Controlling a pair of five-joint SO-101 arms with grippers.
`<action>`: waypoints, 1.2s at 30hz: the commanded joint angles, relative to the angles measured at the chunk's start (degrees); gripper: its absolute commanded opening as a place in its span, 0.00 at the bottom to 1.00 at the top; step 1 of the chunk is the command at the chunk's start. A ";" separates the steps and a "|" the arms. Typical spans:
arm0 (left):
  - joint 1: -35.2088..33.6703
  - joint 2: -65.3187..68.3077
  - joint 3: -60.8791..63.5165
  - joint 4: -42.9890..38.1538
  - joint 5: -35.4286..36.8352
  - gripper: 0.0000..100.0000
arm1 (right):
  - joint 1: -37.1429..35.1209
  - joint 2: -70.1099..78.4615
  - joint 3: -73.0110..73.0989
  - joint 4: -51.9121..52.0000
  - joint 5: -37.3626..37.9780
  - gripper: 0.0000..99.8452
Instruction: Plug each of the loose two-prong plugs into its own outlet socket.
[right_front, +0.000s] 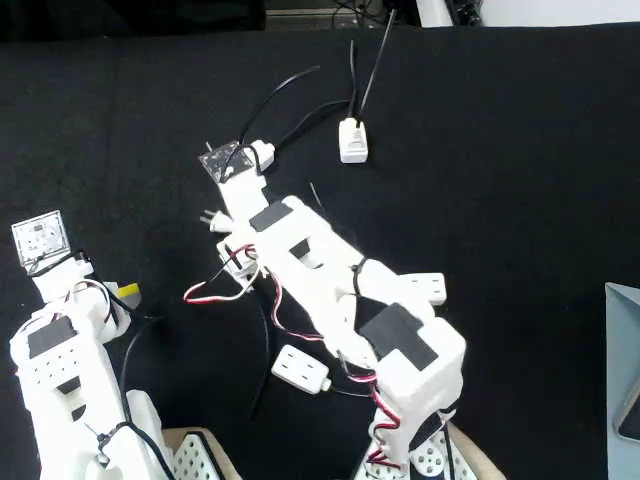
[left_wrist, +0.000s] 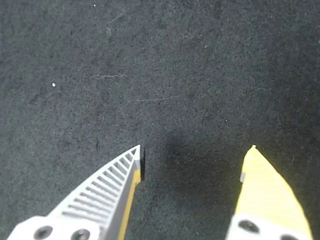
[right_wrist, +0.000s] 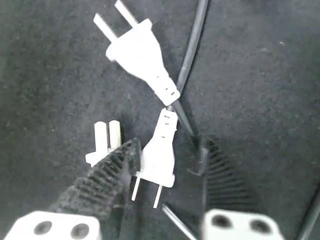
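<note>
1 plug (right_wrist: 159, 152) lies between the right gripper's (right_wrist: 170, 144) spread fingers.

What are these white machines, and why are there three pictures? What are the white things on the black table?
They are two robot arms with pincer hands called grippers. One picture looks down on the black table from above; the other two come from small cameras on each arm's wrist. The left gripper is open over bare cloth, holding nothing. The right gripper is open too, with a white plug lying between its fingers, not squeezed. Another plug lies just beyond it. White outlet blocks lie on the table, waiting for plugs.
</note>
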 joint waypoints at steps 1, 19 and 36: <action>-0.48 -1.05 -0.22 -1.23 0.26 0.32 | -1.41 0.57 -3.12 0.26 -0.62 0.06; -0.48 -1.05 -0.22 -1.23 0.26 0.32 | -1.76 -11.21 -1.98 9.93 4.75 0.04; -0.48 -1.05 -0.22 -1.23 0.26 0.32 | -4.75 -0.66 -3.12 9.23 4.75 0.08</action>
